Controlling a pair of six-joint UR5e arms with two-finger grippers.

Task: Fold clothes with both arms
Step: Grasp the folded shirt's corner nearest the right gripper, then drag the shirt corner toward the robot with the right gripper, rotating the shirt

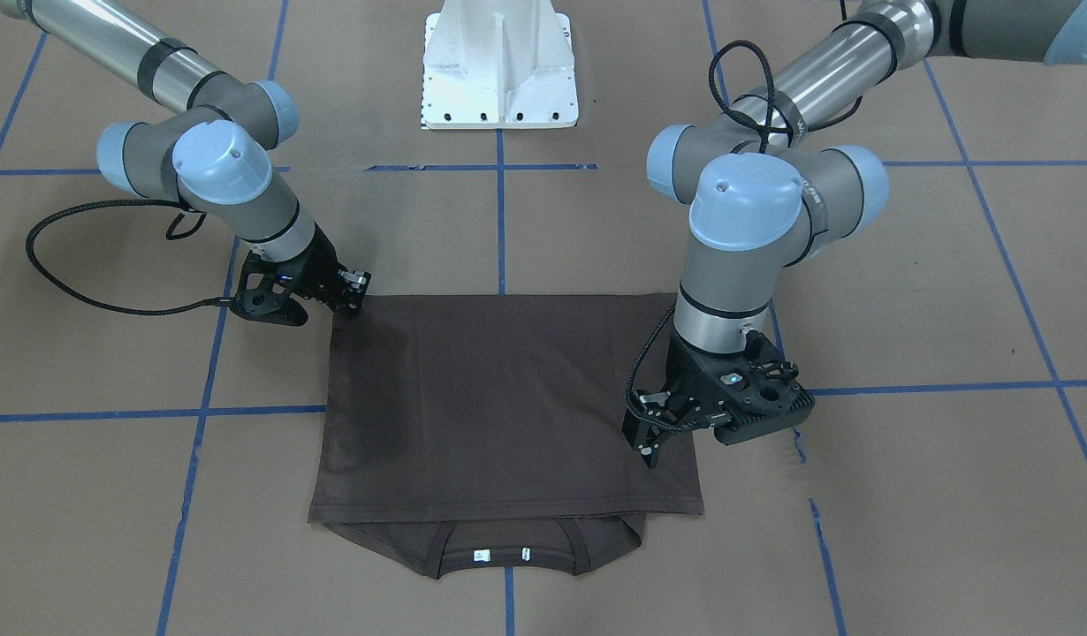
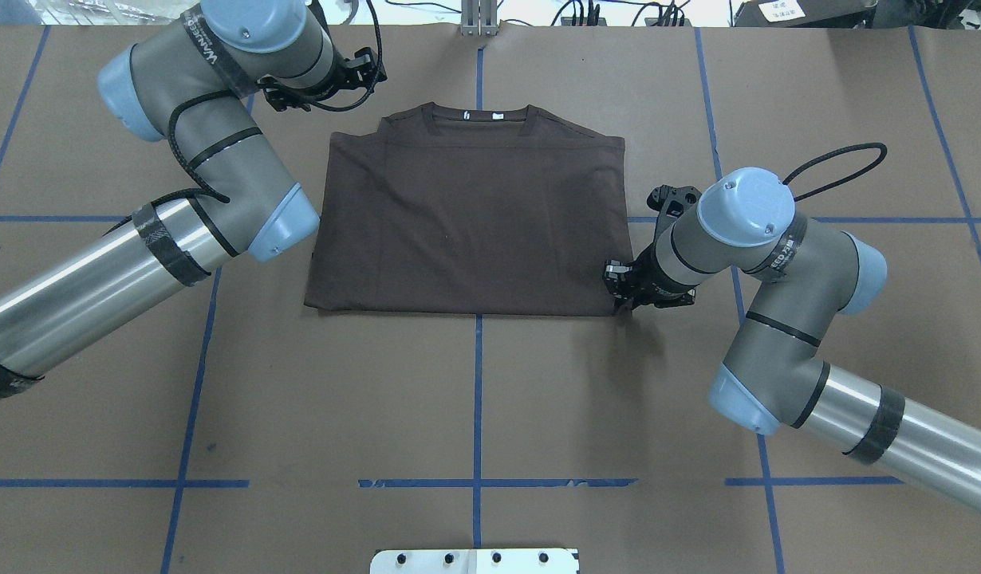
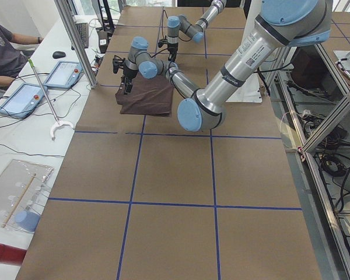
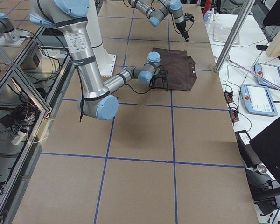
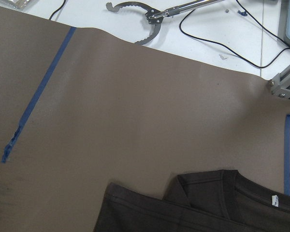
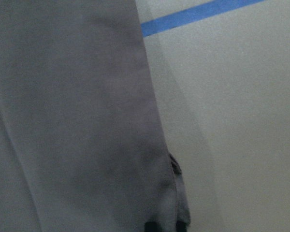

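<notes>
The dark grey-brown T-shirt [image 1: 508, 397] lies flat on the brown table, folded into a rectangle [image 2: 474, 223]. Its collar and white neck tags [image 1: 499, 555] stick out at the edge far from the robot. My right gripper [image 1: 353, 296] is low at the shirt's corner nearest the robot [image 2: 618, 291]. In the right wrist view its fingertips [image 6: 150, 227] stand close together on a bunched bit of cloth [image 6: 176, 193]. My left gripper [image 1: 647, 446] hangs open and empty above the shirt's far corner [image 2: 367, 68]. The left wrist view looks down on the collar [image 5: 208, 208].
The white pedestal base [image 1: 499, 71] stands at the robot's edge of the table. Blue tape lines [image 2: 476, 399] cross the brown surface. Beyond the far edge are a metal grabber tool [image 5: 145, 19], tablets [image 3: 64, 73], an upright post [image 3: 76, 41] and a seated operator [image 3: 3, 46].
</notes>
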